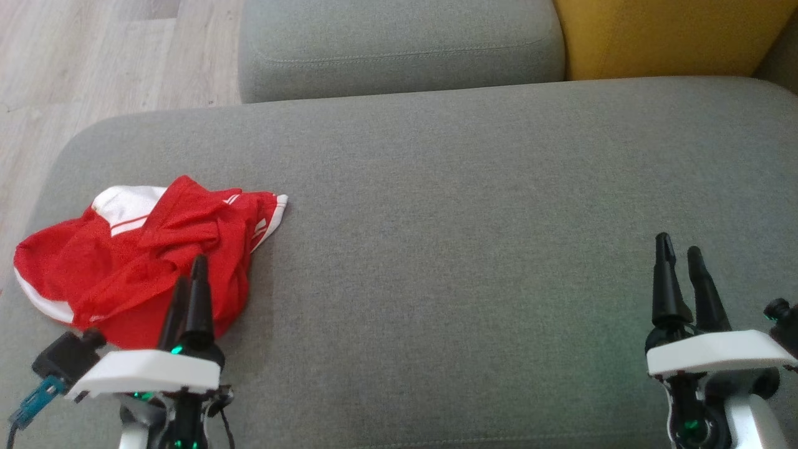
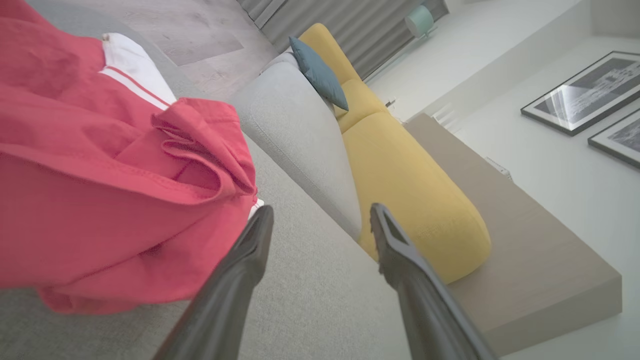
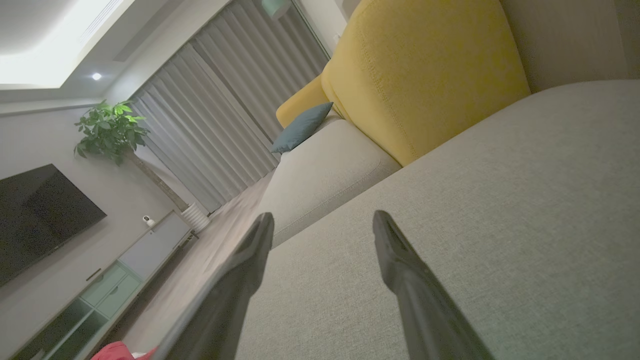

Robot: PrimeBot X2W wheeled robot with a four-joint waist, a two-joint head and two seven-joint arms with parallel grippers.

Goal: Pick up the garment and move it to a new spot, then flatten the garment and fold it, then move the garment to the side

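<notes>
Both pincers stand released and hold nothing: the left pincer (image 1: pixel 191 271) hangs at the near edge of the crumpled garment (image 1: pixel 124 255), its spread fingers beside the cloth rather than around it. The right pincer (image 1: pixel 678 244) is well apart from it, over the bare grey sofa seat (image 1: pixel 467 187). Red with white trim, the garment lies bunched on the seat's left end, near the wooden floor (image 1: pixel 93 50).

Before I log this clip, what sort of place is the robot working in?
Most likely a home living room: a grey sofa with a yellow back cushion, a dark television on the wall near a potted plant, and long curtains.
</notes>
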